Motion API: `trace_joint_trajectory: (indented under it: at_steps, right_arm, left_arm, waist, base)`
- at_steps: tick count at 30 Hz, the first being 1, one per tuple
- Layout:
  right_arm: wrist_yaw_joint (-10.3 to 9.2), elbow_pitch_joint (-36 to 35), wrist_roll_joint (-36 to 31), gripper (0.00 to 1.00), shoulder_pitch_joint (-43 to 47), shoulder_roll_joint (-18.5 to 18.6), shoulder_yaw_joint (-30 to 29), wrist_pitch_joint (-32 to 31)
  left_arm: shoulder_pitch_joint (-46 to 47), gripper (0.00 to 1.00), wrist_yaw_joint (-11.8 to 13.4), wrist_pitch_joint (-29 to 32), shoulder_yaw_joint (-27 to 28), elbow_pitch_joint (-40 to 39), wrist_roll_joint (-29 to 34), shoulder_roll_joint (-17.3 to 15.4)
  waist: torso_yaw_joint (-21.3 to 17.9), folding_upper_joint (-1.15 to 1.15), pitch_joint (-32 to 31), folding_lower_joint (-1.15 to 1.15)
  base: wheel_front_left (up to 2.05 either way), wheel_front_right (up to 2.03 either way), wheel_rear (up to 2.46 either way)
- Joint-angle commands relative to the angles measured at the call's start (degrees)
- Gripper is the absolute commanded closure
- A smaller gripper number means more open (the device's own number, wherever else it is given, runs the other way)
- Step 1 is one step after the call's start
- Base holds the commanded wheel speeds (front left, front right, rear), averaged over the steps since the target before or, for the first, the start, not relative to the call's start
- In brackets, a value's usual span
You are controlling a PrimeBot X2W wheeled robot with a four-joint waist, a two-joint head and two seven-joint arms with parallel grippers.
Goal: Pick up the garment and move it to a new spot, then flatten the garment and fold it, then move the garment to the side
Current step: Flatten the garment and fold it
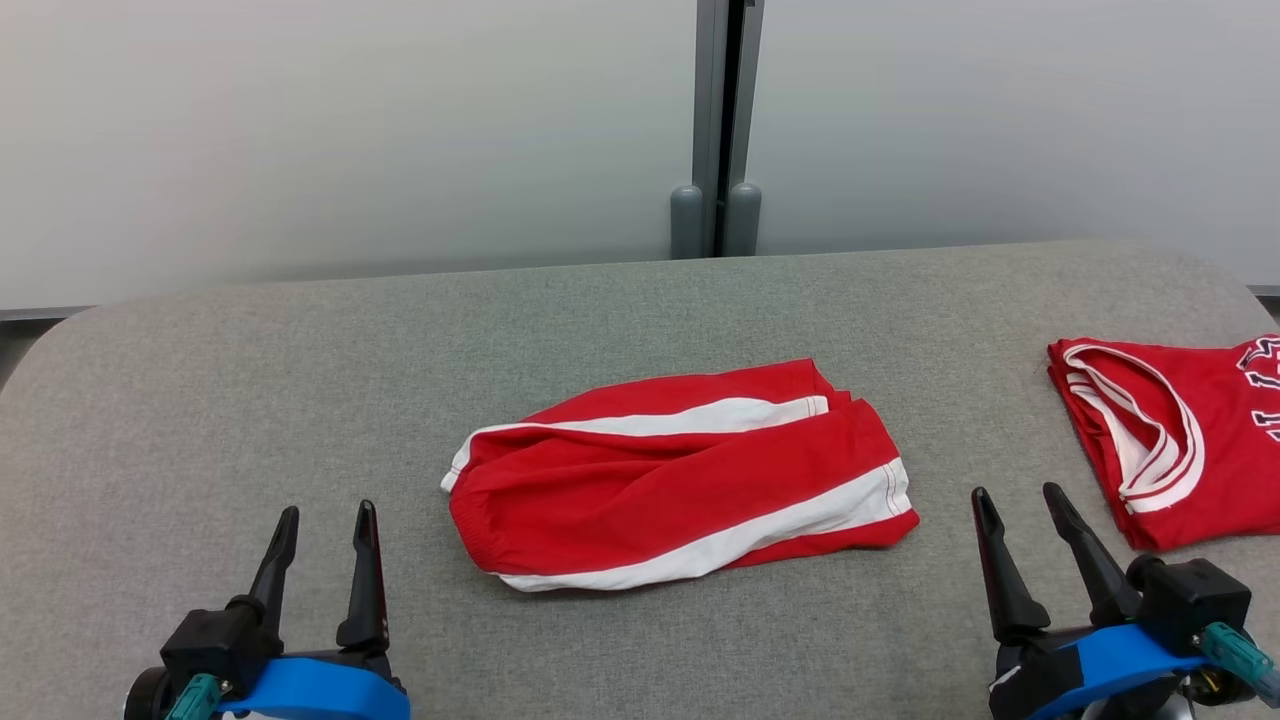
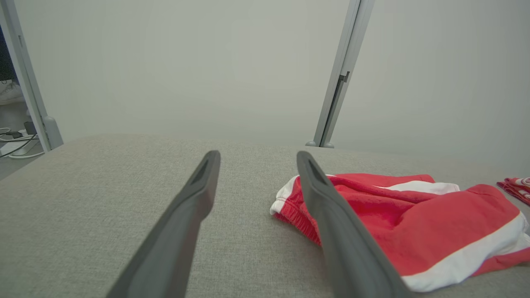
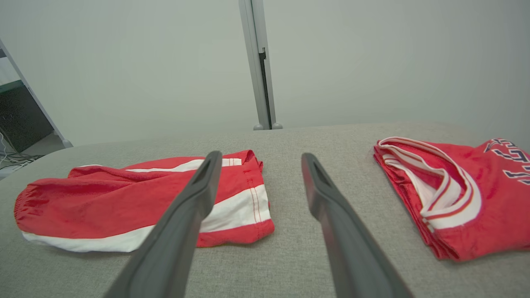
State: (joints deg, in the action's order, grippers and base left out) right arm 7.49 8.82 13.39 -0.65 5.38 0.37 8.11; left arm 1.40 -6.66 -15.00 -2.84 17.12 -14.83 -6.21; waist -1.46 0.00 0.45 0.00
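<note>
Lying mid-frame in the head view, the red shorts [image 1: 680, 475] sit on the grey table [image 1: 300, 380], doubled over w/ white stripes showing, waistband toward frame left. Left gripper [image 1: 327, 510] at lower left and right gripper [image 1: 1016, 492] at lower right both hover apart from the cloth, fingers spread moderately, holding nothing. Red jersey [image 1: 1190, 440] lies at the right edge, near the right gripper. Risks, imo: pinching only the top layer would let the fold fall open on lift; dragging across the felt-like top could bunch it; a rightward carry might snag the jersey.
</note>
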Motion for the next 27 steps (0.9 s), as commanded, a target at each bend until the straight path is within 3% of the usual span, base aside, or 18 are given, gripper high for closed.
trace_joint_trajectory:
  at_steps: [1,11,16,18,27]
  right_arm:
    - [0.01,-0.1,0.2,0.00,0.6,-0.2,-0.2,0.1]
    - [0.01,-0.3,0.1,0.00,-0.1,-0.3,0.2,0.3]
    - [0.01,-0.1,0.4,0.00,-0.6,-0.2,0.5,0.3]
    - [0.01,-0.1,0.5,0.00,-0.9,-0.1,0.7,0.4]
    - [0.01,0.2,0.9,0.00,-2.1,0.2,2.5,0.3]
  left_arm:
    - [-0.2,0.00,-0.4,-0.2,0.0,0.2,0.4,0.1]
    - [1.1,0.00,-0.8,-0.2,-0.1,1.0,0.5,0.4]
    - [0.1,0.00,-0.9,3.1,-5.5,5.8,-3.1,1.2]
    - [1.1,0.00,-0.9,5.9,-10.2,8.5,-7.1,0.8]
    - [6.6,0.00,-0.8,6.1,-16.1,16.3,-14.2,0.6]
  waist:
    - [0.1,0.00,0.1,0.00]
    - [0.5,0.00,0.8,0.00]
    - [0.5,0.00,1.0,0.00]
    - [0.4,0.00,1.3,0.00]
    - [-0.9,0.00,2.7,0.00]
  base:
    - [0.00,0.00,0.00]
    - [0.00,0.00,0.00]
    - [0.00,0.00,0.00]
    - [0.00,0.00,0.00]
    - [0.00,0.00,0.00]
